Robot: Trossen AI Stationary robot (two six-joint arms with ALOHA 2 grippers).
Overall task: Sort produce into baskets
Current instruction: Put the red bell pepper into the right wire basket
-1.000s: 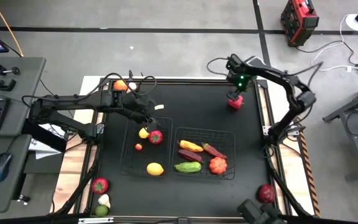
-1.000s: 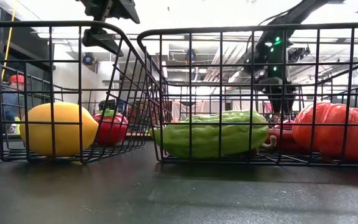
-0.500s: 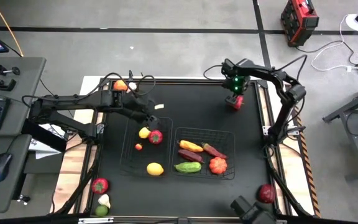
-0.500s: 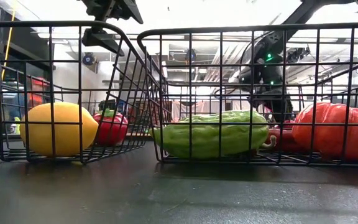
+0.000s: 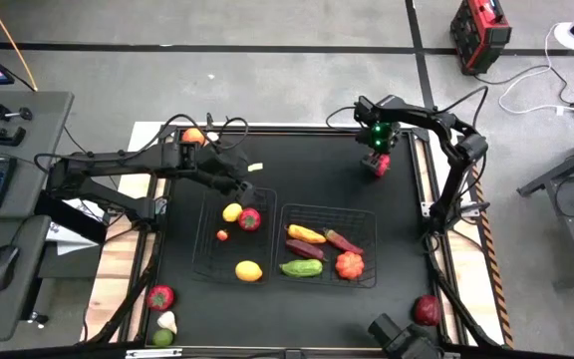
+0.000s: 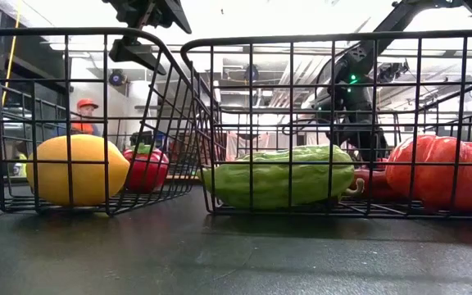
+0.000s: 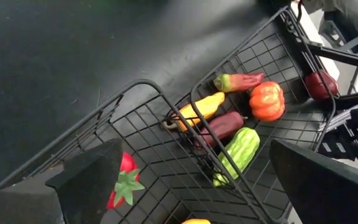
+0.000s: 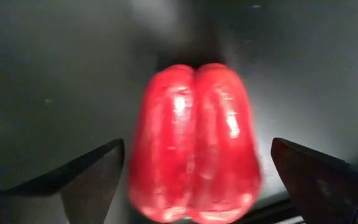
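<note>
The right end effector (image 8: 194, 180), fingers spread, hovers over a glossy red pepper (image 8: 194, 140) on the worktop's (image 5: 307, 165) far right; it looks light, stiff and probably slippery, best pinched across its lobed middle, while the left end effector (image 7: 191, 180), spread and empty, waits over the left basket (image 5: 207, 254).

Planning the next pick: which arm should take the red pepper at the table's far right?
Right. The right end effector hangs directly over the red pepper, fingers open on either side of it. The left end effector is open above the left basket, well away from that pepper.
</note>
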